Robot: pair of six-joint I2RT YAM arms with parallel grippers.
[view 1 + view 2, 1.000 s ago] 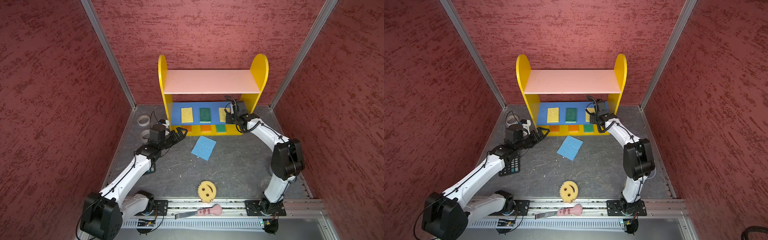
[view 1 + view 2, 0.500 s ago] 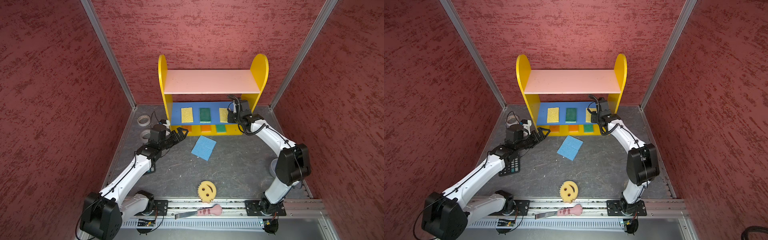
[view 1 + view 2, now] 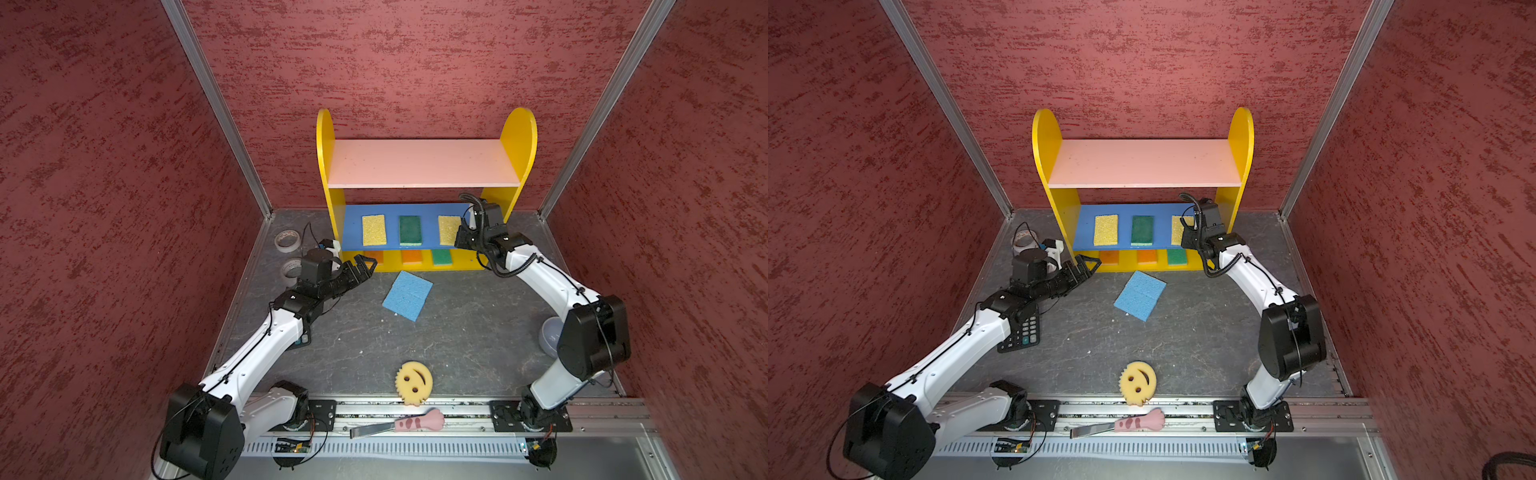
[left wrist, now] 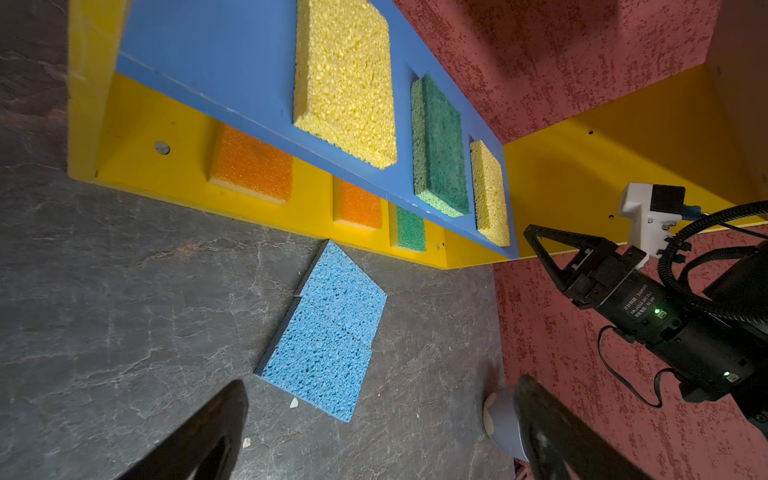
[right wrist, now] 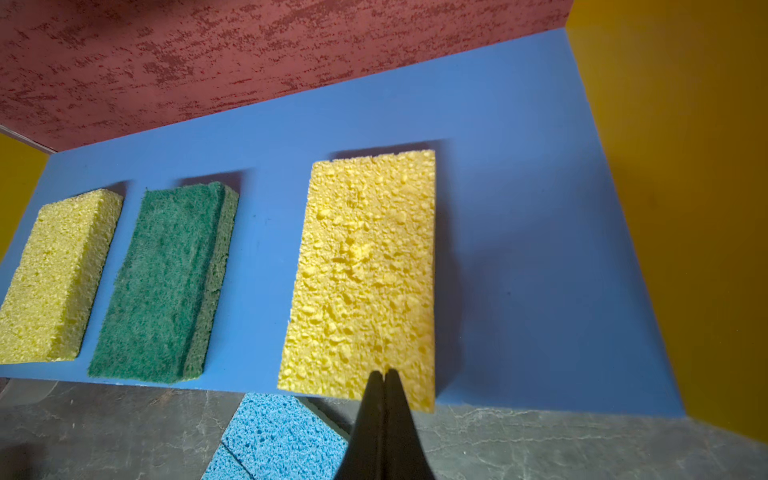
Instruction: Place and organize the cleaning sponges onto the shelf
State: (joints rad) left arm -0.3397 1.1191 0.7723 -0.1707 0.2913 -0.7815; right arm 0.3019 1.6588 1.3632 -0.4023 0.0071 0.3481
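In both top views, the blue sponges point(image 3: 407, 295) and smiley sponge point(image 3: 413, 382) are lying on the counter point(image 3: 478, 332), off the shelf point(image 3: 424, 166), the left hand point(image 3: 367, 263) hanging wide open and empty. In the left wrist view, the blue sponges are abutting, so a pickup may be splitting them. In the right wrist view, the shut, empty right hand point(image 5: 384, 374) is overlapping the front edge of the yellow sponge point(image 5: 365, 266); withdrawing may be dragging it off.

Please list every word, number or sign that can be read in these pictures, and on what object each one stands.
"DAMIAO": on the label of the black motor behind the right gripper; its other lines are too small to read.
Calculator keys: too small to read.
Smiley sponge: a face only, no words.
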